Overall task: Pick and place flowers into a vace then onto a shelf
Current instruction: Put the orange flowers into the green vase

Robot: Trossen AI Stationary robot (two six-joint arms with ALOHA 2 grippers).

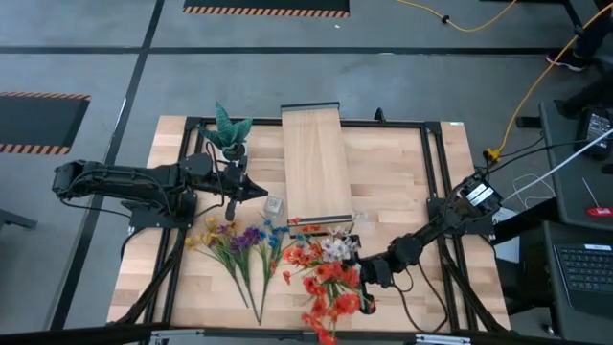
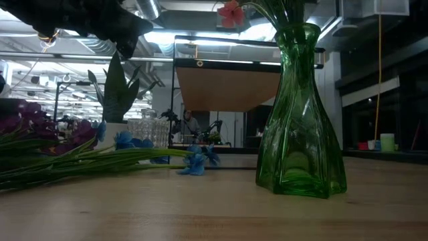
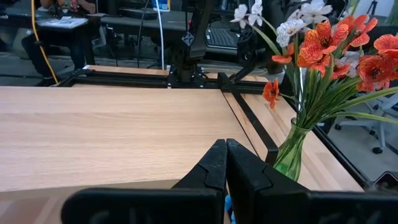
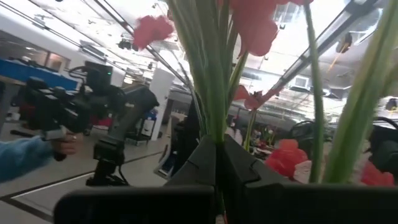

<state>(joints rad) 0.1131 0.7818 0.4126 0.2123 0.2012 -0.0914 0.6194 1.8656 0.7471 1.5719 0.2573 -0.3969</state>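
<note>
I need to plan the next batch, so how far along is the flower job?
Done: red-orange and white flowers stand in the green vase. In hand: the right hand is beside that bunch, shut among its stems. The left hand is shut and empty. Left: the purple, yellow and blue flowers lie on the table, and the shelf holds no vase.
</note>
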